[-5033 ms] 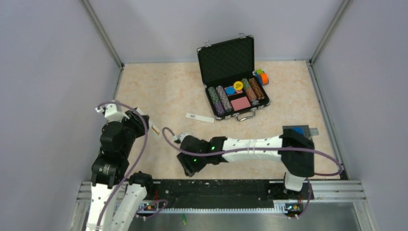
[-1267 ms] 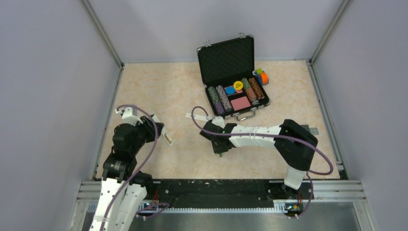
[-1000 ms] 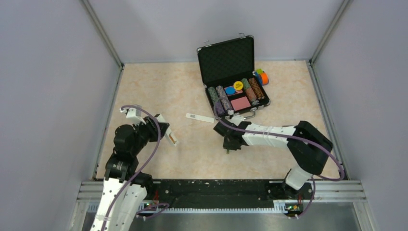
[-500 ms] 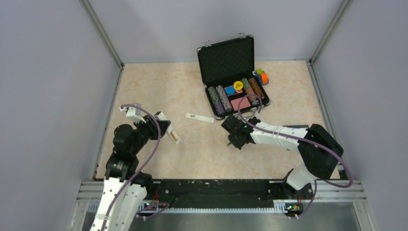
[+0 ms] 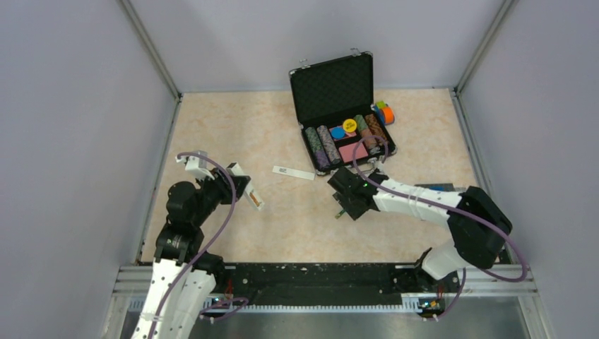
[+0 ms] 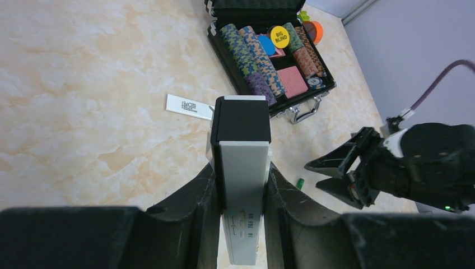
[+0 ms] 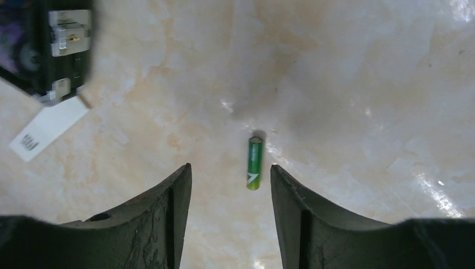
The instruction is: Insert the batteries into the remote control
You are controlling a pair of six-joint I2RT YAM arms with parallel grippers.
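The green battery lies flat on the table, between the spread fingers of the right gripper and touching neither. The left gripper is clamped on the remote control, holding it off the surface with its black end pointing toward the far left.

Bare tabletop separates the two grippers, and a wider bare stretch runs from the left arm to the far-left corner. The right gripper has less room. The near front corner of the case is just beyond it, and a flat white strip with a dark label lies just to its left, beside that corner. Grey walls close in the left, far and right sides, and a metal rail carrying the arm bases runs along the near edge.

Just over a second ago the right fingers were pinched together and no battery lay on the table. Now they are parted and it rests below them. Over the last five seconds this arm swung from near the rail toward the case. The left arm has not moved in the last half second.

The tabletop is a glossy, pale peach marble pattern. An orange-red speck on the remote's end in the overhead view might be the other battery, but it is too small to be sure.
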